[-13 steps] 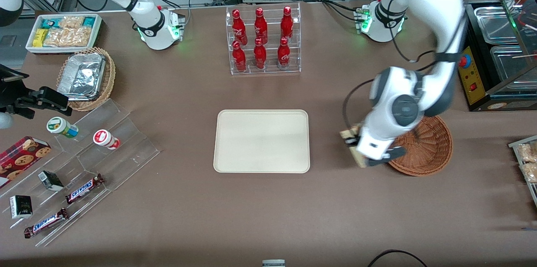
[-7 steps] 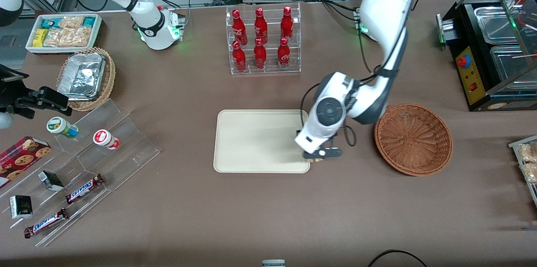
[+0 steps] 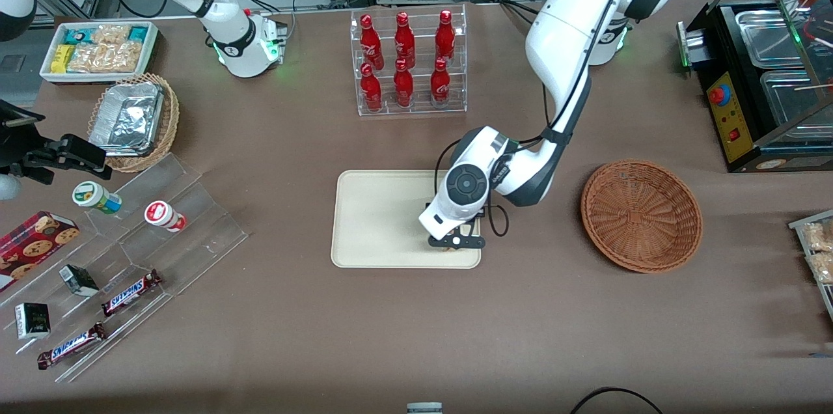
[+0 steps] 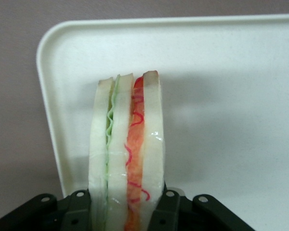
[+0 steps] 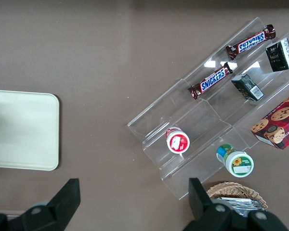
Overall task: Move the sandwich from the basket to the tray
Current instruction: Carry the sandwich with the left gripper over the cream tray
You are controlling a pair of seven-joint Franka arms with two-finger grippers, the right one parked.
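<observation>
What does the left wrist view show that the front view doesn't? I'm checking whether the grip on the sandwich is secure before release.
Only the left wrist view shows the sandwich clearly: pale bread with green and red filling, clamped edge-on between the gripper's fingers, over a corner of the tray. Only the front view shows the empty basket toward the working arm's end of the table, and the bottle rack. Both show the gripper above the tray.

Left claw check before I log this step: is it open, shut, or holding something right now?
Left claw: shut on the triangular white-bread sandwich with red and green filling, over the flat cream rectangular tray.
</observation>
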